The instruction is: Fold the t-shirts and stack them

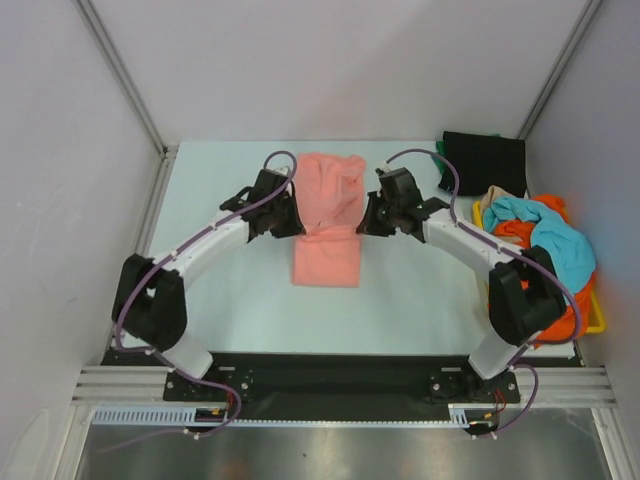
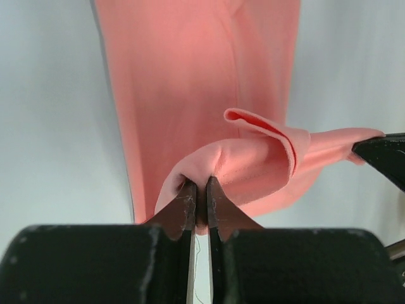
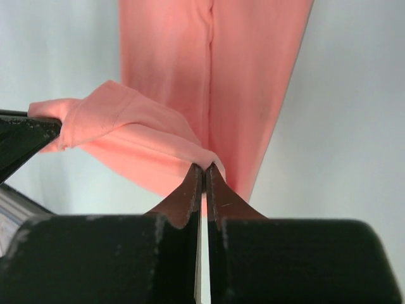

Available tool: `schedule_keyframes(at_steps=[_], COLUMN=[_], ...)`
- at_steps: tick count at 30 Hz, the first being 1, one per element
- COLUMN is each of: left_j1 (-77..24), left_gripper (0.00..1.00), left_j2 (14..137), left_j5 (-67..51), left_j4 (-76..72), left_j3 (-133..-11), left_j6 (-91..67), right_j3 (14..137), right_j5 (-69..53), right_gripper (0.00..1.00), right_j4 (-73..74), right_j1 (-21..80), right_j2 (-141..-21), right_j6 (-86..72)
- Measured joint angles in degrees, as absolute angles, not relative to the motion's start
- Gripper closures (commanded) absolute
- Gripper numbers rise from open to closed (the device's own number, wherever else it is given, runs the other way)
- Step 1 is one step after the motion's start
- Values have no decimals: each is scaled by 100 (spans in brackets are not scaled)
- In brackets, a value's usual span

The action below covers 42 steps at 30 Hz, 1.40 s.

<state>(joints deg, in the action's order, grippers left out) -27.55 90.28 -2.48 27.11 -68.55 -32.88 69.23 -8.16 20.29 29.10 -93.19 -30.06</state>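
Observation:
The salmon pink t-shirt (image 1: 330, 215) lies as a long narrow strip in the middle of the table, partly lifted. My left gripper (image 1: 290, 222) is shut on its left edge, the cloth pinched at the tips (image 2: 201, 183). My right gripper (image 1: 368, 222) is shut on its right edge (image 3: 204, 166). Both hold the near end of the shirt (image 2: 266, 158) above the flat part (image 3: 215, 69). A folded black t-shirt (image 1: 484, 160) lies at the back right on green cloth (image 1: 439, 149). Turquoise (image 1: 545, 235), orange (image 1: 520, 230) and beige (image 1: 487, 200) t-shirts are heaped at the right.
The heap of shirts sits in a yellow tray (image 1: 596, 318) at the right edge of the table. Grey walls and metal posts enclose the table on the back and sides. The light table surface (image 1: 420, 300) shows in front of the pink shirt.

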Motion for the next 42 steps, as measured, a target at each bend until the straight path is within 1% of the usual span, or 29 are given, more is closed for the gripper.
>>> schedule_keyframes(at_steps=[6, 8, 9, 10, 12, 13, 14, 15, 16, 17, 18, 19, 21, 23, 24, 25, 26, 29, 32, 37, 42], left_j1=[-2471, -2392, -2353, -2314, -2239, -2191, -2132, -2058, -1990, -1907, -1826, -1747, -1667, -1557, -1535, -1531, -1542, -1594, -1721, -2167, -2471], left_gripper=[100, 97, 94, 82, 77, 73, 73, 71, 63, 56, 52, 51, 50, 50, 49, 49, 49, 49, 50, 51, 51], left_j2=[9889, 10134, 10272, 10425, 10794, 10995, 11201, 11454, 11660, 11915, 12154, 12348, 12512, 12427, 12241, 12016, 11537, 10484, 9548, 9209, 8847], left_j5=[-550, -628, -668, -690, -727, -738, -755, -775, -781, -788, -794, -794, -775, -727, -696, -663, -624, -657, -707, -816, -893], left_j4=[2692, 2700, 2720, 2755, 2840, 2906, 2980, 3151, 3256, 3406, 3592, 3752, 4010, 4128, 4088, 4064, 4071, 3454, 3179, 2672, 2493], left_j3=[-7367, -7509, -7585, -7695, -7972, -8141, -8324, -8586, -8829, -9166, -9526, -9859, -10328, -10512, -10403, -10206, -9813, -8576, -7382, -6324, -5535], left_j6=[-3094, -3072, -3046, -3035, -2985, -2963, -2932, -2899, -2873, -2812, -2766, -2735, -2685, -2652, -2646, -2650, -2648, -2711, -2788, -2877, -2987], right_j3=[7441, 7596, 7686, 7780, 8001, 8110, 8305, 8451, 8661, 8930, 9288, 9633, 10127, 10182, 10088, 9865, 9483, 8493, 7915, 7996, 8735], right_j5=[-967, -1000, -1007, -1026, -1044, -1039, -1037, -1048, -1044, -1050, -1048, -1028, -956, -902, -871, -864, -871, -888, -1057, -1365, -1455], right_gripper=[100, 100, 100, 100, 100, 94, 84, 52, 40, 33, 27, 25, 23, 23, 25, 28, 28, 28, 29, 31, 32], right_j4=[2023, 2029, 2029, 2029, 2058, 2099, 2182, 2233, 2294, 2379, 2550, 2694, 2810, 2869, 2827, 2738, 2744, 2359, 2250, 2027, 2069], right_j1=[2722, 2694, 2676, 2663, 2628, 2606, 2561, 2515, 2445, 2366, 2283, 2211, 2095, 2005, 1981, 1975, 1997, 2193, 2591, 3133, 3118], right_j2=[-10173, -10396, -10527, -10659, -10960, -11093, -11312, -11476, -11686, -11902, -12143, -12344, -12551, -12451, -12311, -12103, -11723, -10936, -10460, -10661, -11559], right_j6=[-2838, -2816, -2814, -2812, -2797, -2794, -2788, -2781, -2777, -2720, -2679, -2626, -2530, -2464, -2445, -2434, -2434, -2447, -2482, -2519, -2521])
